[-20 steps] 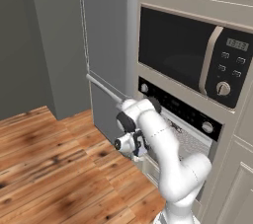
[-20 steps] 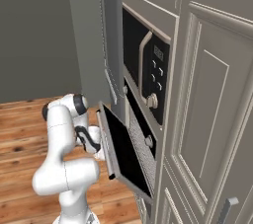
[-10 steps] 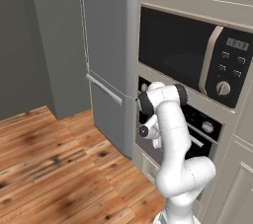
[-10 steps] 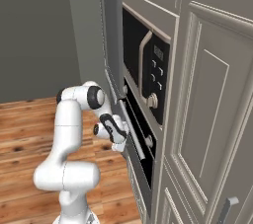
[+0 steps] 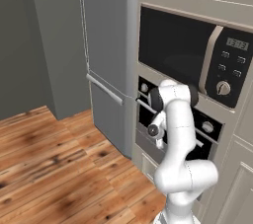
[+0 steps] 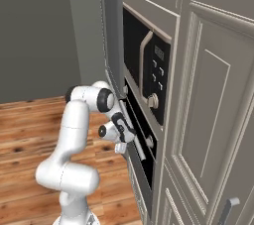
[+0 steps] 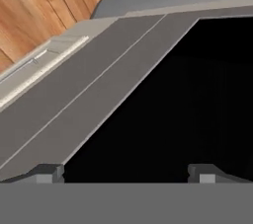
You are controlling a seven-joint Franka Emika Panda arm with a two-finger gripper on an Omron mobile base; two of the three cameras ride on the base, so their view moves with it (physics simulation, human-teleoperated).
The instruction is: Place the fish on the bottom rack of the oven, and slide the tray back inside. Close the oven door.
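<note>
The oven (image 5: 210,125) sits under the microwave, its black knob panel showing beside my arm. The oven door (image 5: 144,121) stands upright against the oven front and looks shut. Its long silver handle (image 6: 138,145) runs just by my hand. My gripper (image 6: 122,142) is right up against the door, and in the hand view the gripper (image 7: 127,172) is open with nothing between its fingertips (image 7: 49,172). Close ahead lie the door's black glass (image 7: 192,94) and grey frame (image 7: 74,104). The fish and the bottom rack are hidden behind the door.
A dark-glass microwave (image 5: 180,53) with a keypad sits above the oven. The tall grey fridge (image 5: 106,55) stands to the left, pale cabinet doors (image 6: 211,120) to the right. Wooden floor (image 5: 49,168) spreads out in front.
The oven door has swung up from hanging open to upright against the oven. My arm rose and moved in toward the oven with it, hand staying at the door.
</note>
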